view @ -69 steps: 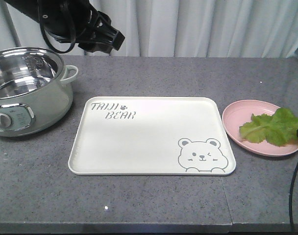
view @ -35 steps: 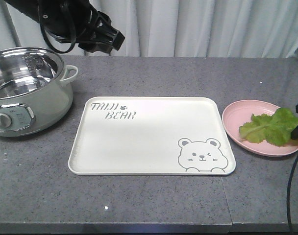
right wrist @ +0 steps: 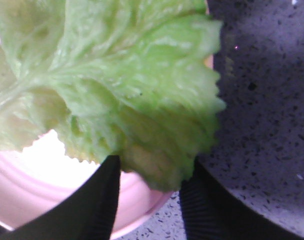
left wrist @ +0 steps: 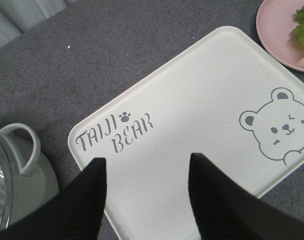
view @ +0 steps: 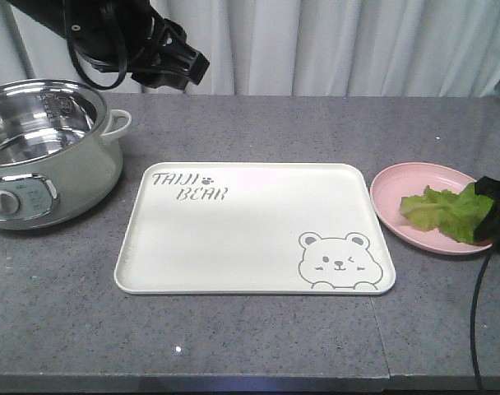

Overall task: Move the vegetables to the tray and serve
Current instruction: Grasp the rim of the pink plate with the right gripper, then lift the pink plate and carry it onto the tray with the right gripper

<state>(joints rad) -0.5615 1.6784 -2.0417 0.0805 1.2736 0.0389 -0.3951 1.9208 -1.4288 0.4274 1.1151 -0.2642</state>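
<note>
**Astride the lettuce leaf (right wrist: 132, 90) tip with the right gripper (right wrist: 152, 172), jaws apart, not yet clamped.**
Found on the pink plate (view: 398, 185) at the counter's right edge, long axis pointing left toward the tray (view: 250, 230). Parked high near the back-left corner: left gripper (left wrist: 147, 170), jaws spread.
</note>
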